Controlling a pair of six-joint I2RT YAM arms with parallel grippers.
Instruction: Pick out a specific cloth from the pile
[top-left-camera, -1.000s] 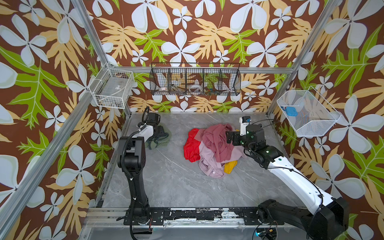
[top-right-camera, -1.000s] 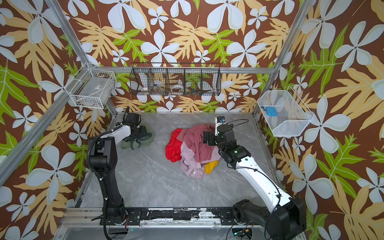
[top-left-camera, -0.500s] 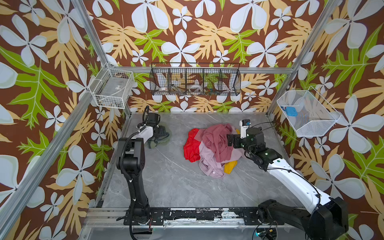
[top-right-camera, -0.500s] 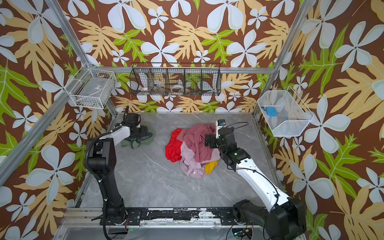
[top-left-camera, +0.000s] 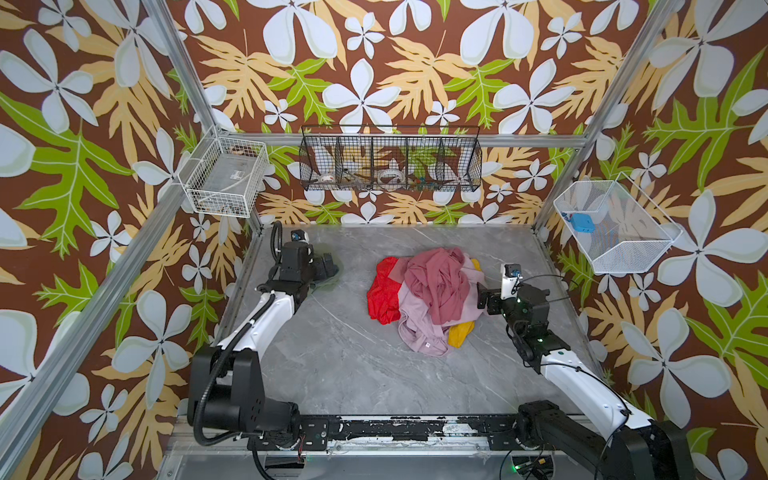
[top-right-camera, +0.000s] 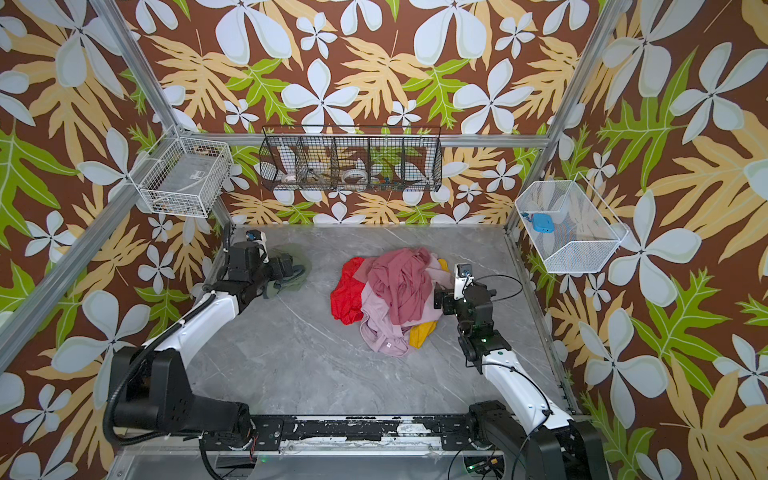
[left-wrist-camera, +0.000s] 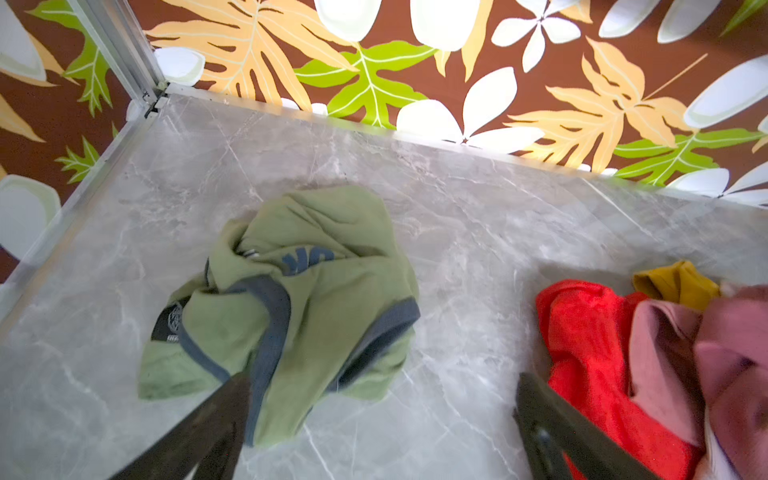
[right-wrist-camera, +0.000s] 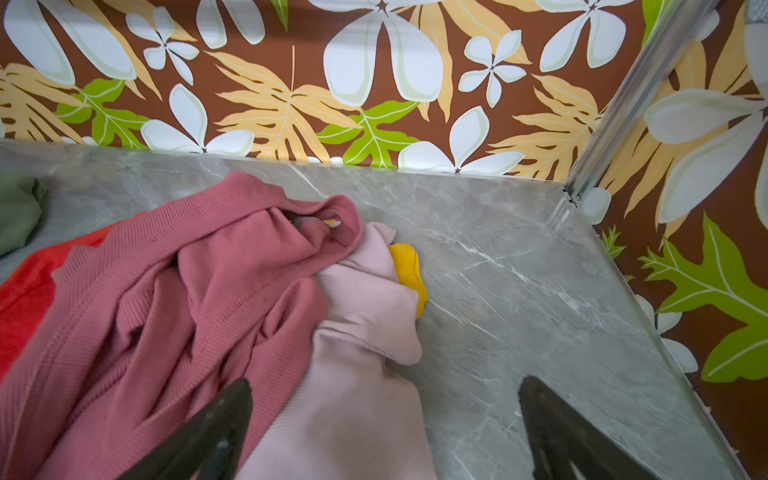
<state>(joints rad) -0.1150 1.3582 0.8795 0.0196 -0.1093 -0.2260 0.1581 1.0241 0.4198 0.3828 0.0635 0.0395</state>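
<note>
One green cloth (left-wrist-camera: 291, 324), one pile (top-left-camera: 432, 286) of four garments, three wire baskets (top-left-camera: 457, 166), two arms (top-left-camera: 270, 316)

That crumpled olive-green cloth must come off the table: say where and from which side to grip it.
Pinch the olive-green fabric garment at its raised dark grey trim band, coming straight down with the open left gripper. It lies bunched on the grey marbled table, so probably only upstanding folds offer a bite.

The cloth (left-wrist-camera: 316, 299) is olive-green with grey-blue trim, the pile (top-left-camera: 432, 291) red, rose, lilac, mustard.

left gripper (left-wrist-camera: 382, 379) has opened, rising above the cloth (left-wrist-camera: 303, 307).
</note>
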